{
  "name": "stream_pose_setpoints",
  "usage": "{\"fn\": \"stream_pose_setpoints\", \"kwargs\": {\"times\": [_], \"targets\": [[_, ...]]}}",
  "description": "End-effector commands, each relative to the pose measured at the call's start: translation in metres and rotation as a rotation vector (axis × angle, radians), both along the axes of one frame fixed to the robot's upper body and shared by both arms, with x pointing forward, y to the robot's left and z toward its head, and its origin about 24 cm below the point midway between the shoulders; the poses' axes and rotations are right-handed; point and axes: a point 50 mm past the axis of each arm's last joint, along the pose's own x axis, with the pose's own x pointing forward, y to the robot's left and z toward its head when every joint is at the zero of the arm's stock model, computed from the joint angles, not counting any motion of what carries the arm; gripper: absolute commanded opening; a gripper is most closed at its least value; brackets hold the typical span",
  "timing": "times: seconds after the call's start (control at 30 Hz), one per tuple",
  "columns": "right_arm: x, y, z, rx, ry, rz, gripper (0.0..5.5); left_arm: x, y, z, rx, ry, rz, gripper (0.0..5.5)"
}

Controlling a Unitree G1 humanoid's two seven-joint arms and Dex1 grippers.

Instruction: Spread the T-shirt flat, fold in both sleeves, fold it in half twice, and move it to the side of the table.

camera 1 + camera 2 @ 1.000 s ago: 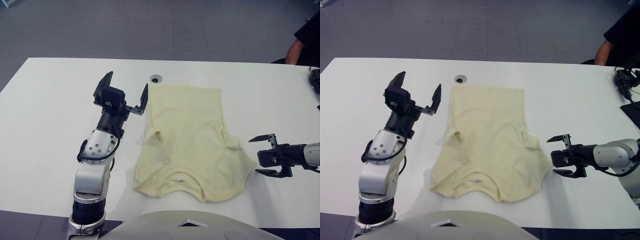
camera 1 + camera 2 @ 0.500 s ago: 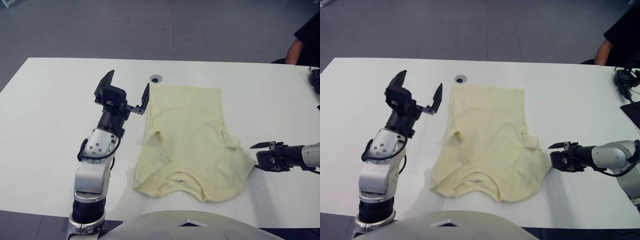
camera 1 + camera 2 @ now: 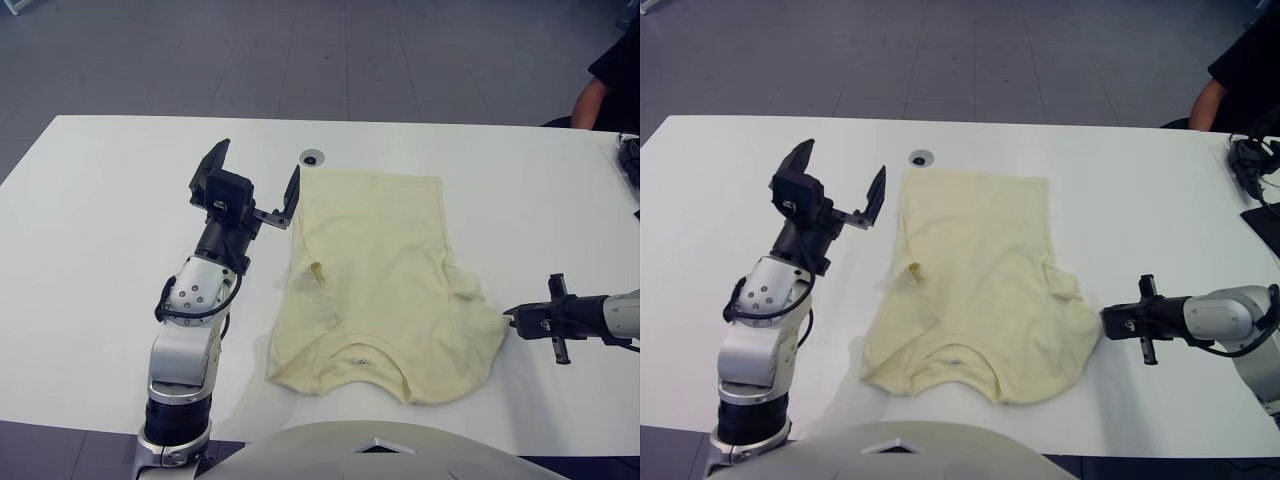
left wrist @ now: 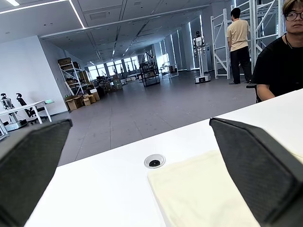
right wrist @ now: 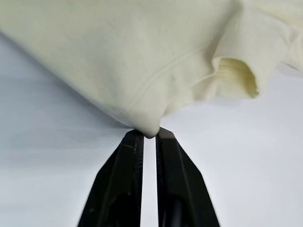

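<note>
- Pinching a fold at the near right edge of the T-shirt (image 3: 380, 280) with the right gripper (image 5: 149, 135): jaws narrow, almost touching, cloth caught at the very tips.
- Differs from a second ago: then spread wide and just beside the cloth, now closed on it.
- Means, most likely, a grip for folding that side's sleeve inward, so folding in the sleeves looks under way; left one already in, both half-folds not yet done.
- Lies lengthwise mid-table (image 3: 100, 220), collar nearest, hem farthest, rumpled along both sides.
- Farther back on the left, keeps the left gripper (image 3: 257, 168) raised just beside the cloth's far left edge, fingers spread wide, holding nothing, unmoved.
- Beyond the hem, a round cable port (image 3: 313, 157).
</note>
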Motion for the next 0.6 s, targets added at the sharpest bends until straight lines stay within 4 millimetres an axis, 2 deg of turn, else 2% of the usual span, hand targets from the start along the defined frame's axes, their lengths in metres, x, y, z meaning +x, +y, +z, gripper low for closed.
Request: {"fn": "stream_pose_setpoints", "kwargs": {"times": [0.03,0.33,0.6], "targets": [[0.001,0.0,0.005,-0.014,-0.011,0.012,0.02,0.002,0.0,0.0,0.025,0.004,-0.002,5.4],[0.003,0.002,0.007,-0.008,-0.03,0.02,0.02,0.003,0.0,0.0,0.029,0.004,-0.004,5.4],[0.009,0.023,0.038,0.152,-0.133,0.07,0.02,0.005,-0.003,-0.001,0.039,0.005,-0.018,5.4]]}}
